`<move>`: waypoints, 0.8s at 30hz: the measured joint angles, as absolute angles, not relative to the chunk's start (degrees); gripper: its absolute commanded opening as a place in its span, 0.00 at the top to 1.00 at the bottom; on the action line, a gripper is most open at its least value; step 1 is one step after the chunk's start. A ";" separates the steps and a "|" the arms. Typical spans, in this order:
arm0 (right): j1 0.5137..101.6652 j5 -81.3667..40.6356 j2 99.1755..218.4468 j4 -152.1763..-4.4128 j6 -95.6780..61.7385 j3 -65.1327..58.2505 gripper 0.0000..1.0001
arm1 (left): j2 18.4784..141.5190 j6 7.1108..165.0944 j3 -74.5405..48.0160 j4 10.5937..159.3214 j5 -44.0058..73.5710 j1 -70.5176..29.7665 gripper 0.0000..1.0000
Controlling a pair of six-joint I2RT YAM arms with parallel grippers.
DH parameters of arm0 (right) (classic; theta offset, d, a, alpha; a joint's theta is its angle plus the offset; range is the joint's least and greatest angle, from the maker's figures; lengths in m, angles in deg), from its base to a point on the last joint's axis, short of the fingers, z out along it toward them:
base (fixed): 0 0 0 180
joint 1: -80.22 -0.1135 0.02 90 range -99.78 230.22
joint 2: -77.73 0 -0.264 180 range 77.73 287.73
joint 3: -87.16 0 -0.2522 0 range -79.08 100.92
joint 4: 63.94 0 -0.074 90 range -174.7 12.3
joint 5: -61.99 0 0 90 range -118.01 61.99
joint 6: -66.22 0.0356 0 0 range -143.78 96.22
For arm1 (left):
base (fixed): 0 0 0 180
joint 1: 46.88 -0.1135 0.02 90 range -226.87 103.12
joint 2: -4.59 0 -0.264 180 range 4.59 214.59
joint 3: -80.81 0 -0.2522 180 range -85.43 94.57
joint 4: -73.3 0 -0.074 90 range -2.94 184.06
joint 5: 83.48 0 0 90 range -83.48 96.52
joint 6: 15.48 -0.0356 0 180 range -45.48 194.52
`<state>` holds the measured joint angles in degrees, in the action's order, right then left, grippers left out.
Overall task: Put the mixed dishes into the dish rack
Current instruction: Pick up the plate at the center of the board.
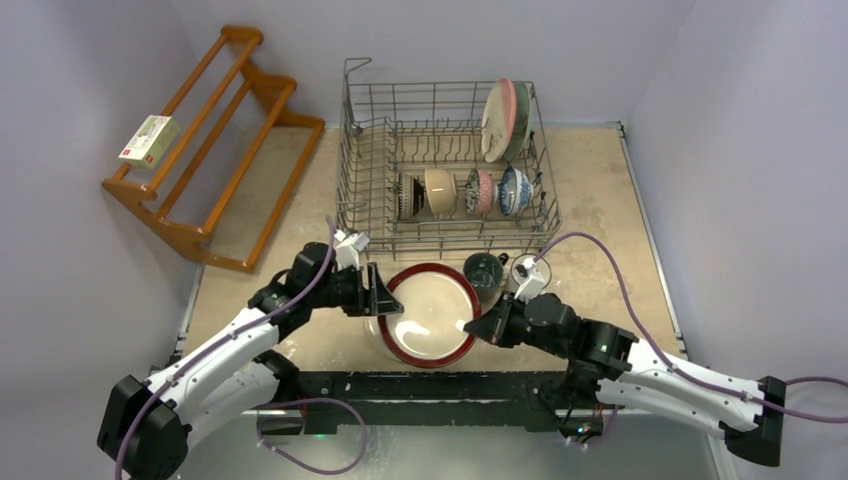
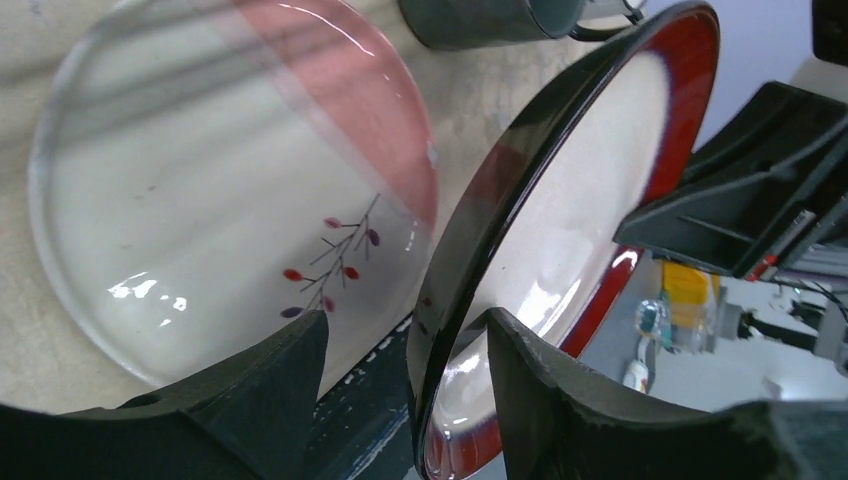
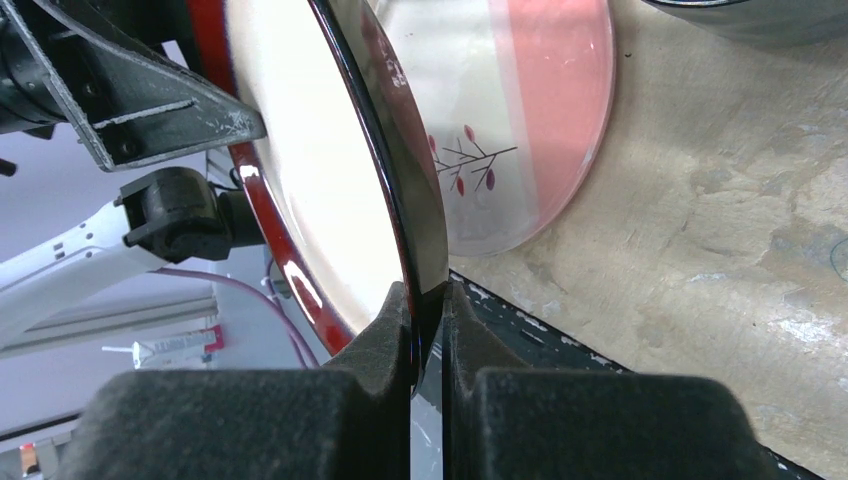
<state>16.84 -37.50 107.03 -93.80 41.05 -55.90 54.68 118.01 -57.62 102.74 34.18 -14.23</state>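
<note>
The right claw (image 3: 425, 290) is pinched tight on the black rim of the dark plate (image 3: 300, 150), which is held tilted. The left claw (image 2: 407, 318) stands wide, its 2 fingers straddling the opposite rim. Beneath both claws the pink-and-white plate (image 2: 200, 180) lies flat. Beyond them are the teal mug (image 1: 483, 270) and the dish rack (image 1: 347, 180).
</note>
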 measured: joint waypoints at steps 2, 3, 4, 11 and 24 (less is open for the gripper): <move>16.84 -37.44 106.51 -93.86 41.08 -55.87 1.00 | 54.18 118.93 -58.93 100.34 37.11 -14.82 0.46; 16.84 -37.44 106.33 -93.84 41.08 -55.85 1.00 | 54.02 119.23 -59.35 99.66 38.14 -15.00 0.47; 16.84 -37.42 106.16 -93.84 41.08 -55.85 1.00 | 53.85 119.67 -59.80 98.83 39.38 -15.13 0.50; 16.84 -37.39 105.41 -93.82 41.10 -55.85 1.00 | 52.38 122.64 -61.79 92.95 45.77 -15.74 0.64; 16.89 -37.35 101.30 -95.00 41.78 -55.87 1.00 | 50.46 126.60 -64.11 85.63 50.42 -16.55 1.00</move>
